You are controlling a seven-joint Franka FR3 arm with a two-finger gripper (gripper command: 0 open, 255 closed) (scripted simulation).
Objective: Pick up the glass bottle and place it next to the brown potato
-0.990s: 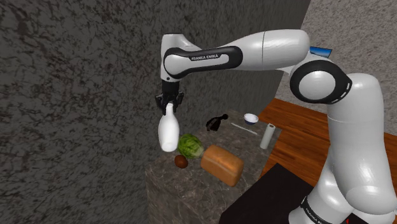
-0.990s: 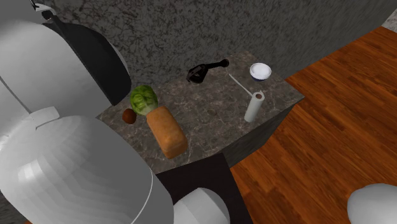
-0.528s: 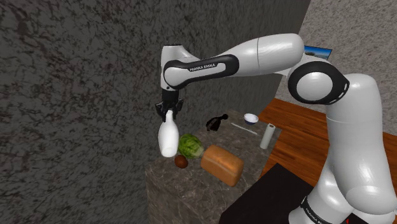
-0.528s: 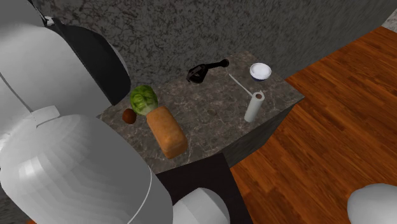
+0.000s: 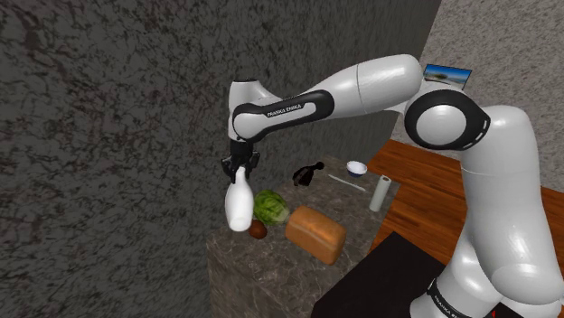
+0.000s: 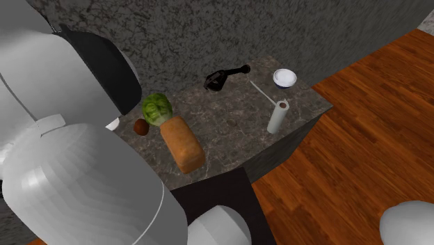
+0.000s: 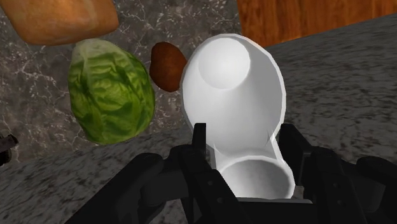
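I saw the bottle (image 7: pixel 232 95) plain white, the fingers (image 7: pixel 296 153) black, the potato (image 7: pixel 167 65) brown, the lettuce (image 7: pixel 111 92) mottled green, the loaf (image 5: pixel 315 234) orange-tan, the counter (image 6: pixel 236 122) grey with pale veining, and the floor (image 6: pixel 348 153) reddish wood-grain.

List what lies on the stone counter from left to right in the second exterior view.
In order: brown potato, green lettuce, bread loaf, black object, white roll, white bowl.

The jaws hold a white bottle (image 5: pixel 239 206) near the potato (image 5: pixel 258 229).
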